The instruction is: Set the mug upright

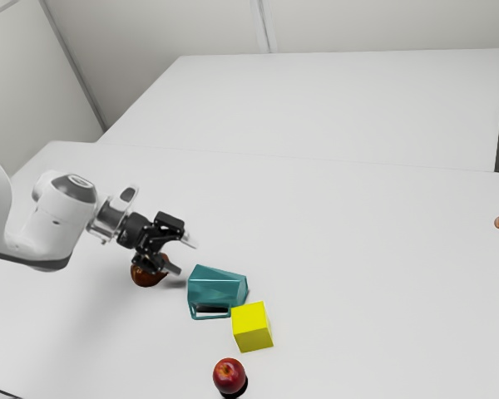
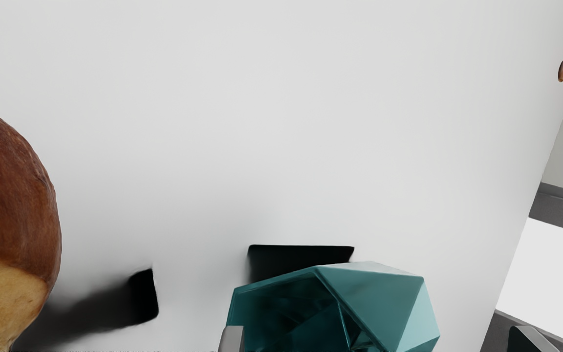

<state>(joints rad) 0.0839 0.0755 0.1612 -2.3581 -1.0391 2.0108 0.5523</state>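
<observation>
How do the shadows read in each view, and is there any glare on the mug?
Exterior view: a solid black patch hugs the apple, with soft grey shading between the bread and the mug. Wrist view: two black patches, one against the mug, the other nearer the bread and trailing into blurred grey; pale sheen on some mug facets, no strong glare.

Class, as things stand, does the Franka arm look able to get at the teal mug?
Probably yes: the open gripper hangs close to the tipped mug, with nothing visible between them, though the yellow cube right beside the mug might crowd the grasp.
</observation>
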